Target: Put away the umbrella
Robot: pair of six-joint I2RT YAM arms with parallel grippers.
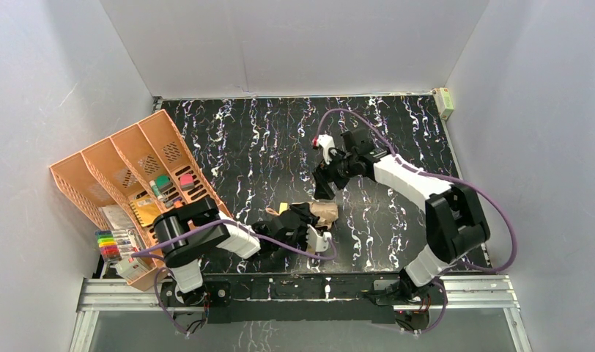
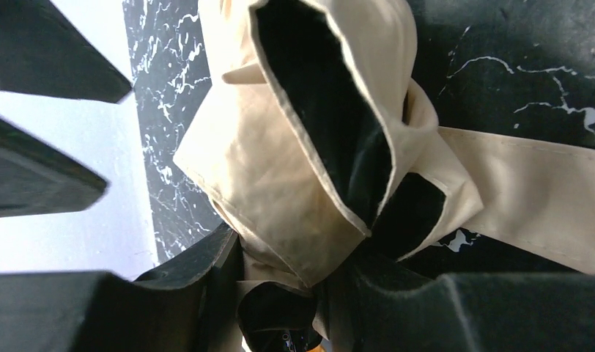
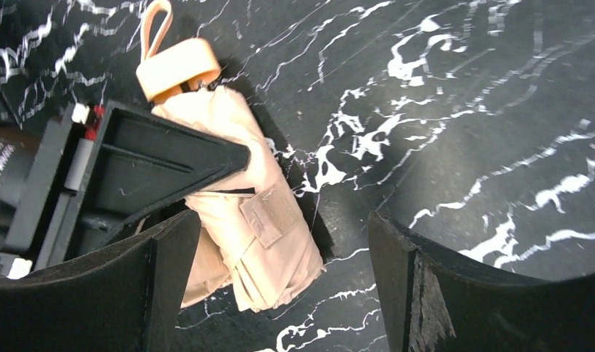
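Note:
The folded umbrella lies on the black marbled table, tan outside and black inside. My left gripper is shut on its canopy folds. In the left wrist view the fabric fills the gap between my fingers, and the tan strap trails right. My right gripper hovers just beyond the umbrella, open and empty. In the right wrist view the bundle with its velcro tab lies by my left finger, with the light-tan handle and loop at the far end.
An orange desk organizer with notebooks and small items leans at the left. A pack of coloured markers lies in its near left part. A small green-white box sits at the far right corner. White walls surround the table.

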